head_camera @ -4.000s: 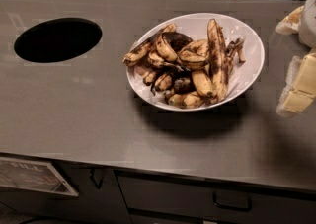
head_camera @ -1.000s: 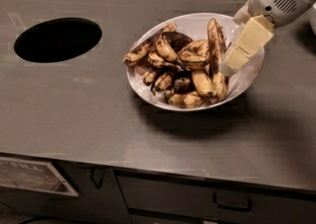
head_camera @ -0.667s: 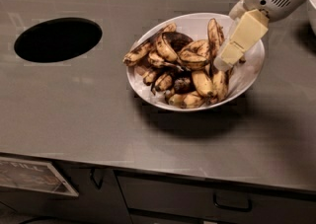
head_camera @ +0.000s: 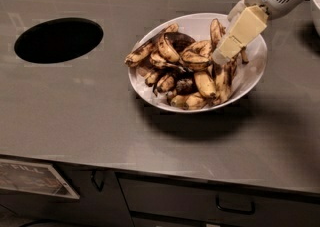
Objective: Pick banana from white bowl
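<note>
Camera view, one item group on a grey tabletop [head_camera: 100,116]. Item 1: white bowl [head_camera: 251,75], wide and shallow, glossy, standing at the 2 o'clock part of the tabletop and heaped with overripe spotted bananas. Item 2: the banana [head_camera: 222,82], the longest piece, nearly straight, yellow with a dark streak; it lies in the 3 o'clock part of the bowl on top of the heap, long axis running from 12 o'clock to 6 o'clock, upper end near the far rim, lower end near the close rim. Item 3: gripper [head_camera: 221,56], cream-coloured, on a white arm entering from 1 o'clock and slanting down toward 7 o'clock; its tip sits over the banana's mid-length, covering that stretch. The jaws are spread; whether they touch the fruit cannot be told. Judgement: the banana lies directly below the tip, so the coming move looks like a short drop, and the grip would best close across the 12-to-6 axis; shorter curved bananas crowd the 9 o'clock flank and could be caught along with it. Item 4: round dark hole [head_camera: 58,40] in the tabletop at 10 o'clock, well apart from the bowl.
</note>
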{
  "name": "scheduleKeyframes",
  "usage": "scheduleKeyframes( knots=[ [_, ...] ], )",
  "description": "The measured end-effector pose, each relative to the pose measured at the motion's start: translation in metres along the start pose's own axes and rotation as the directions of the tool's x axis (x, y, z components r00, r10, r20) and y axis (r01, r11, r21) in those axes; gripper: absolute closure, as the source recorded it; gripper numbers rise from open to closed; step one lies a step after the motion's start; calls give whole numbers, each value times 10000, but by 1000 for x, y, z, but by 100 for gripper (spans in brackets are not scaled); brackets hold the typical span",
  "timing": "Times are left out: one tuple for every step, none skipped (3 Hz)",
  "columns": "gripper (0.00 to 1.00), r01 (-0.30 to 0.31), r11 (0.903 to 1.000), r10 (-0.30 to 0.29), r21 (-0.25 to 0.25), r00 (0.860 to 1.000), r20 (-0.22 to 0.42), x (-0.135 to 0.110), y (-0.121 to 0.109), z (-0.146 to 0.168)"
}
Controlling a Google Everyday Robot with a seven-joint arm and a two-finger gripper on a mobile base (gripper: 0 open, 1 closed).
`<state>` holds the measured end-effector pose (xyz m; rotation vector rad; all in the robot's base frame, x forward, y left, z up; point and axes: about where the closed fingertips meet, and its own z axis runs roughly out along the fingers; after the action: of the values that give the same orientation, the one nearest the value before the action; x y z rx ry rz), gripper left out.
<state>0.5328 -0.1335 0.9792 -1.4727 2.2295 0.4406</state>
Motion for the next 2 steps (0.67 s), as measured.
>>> scheduleKeyframes(
  knots=[
    [8,-373,9985,388,-410,9986,371,5,-2,5],
    [16,-575,9964,610,-622,9966,560,8,-4,8]
  ],
)
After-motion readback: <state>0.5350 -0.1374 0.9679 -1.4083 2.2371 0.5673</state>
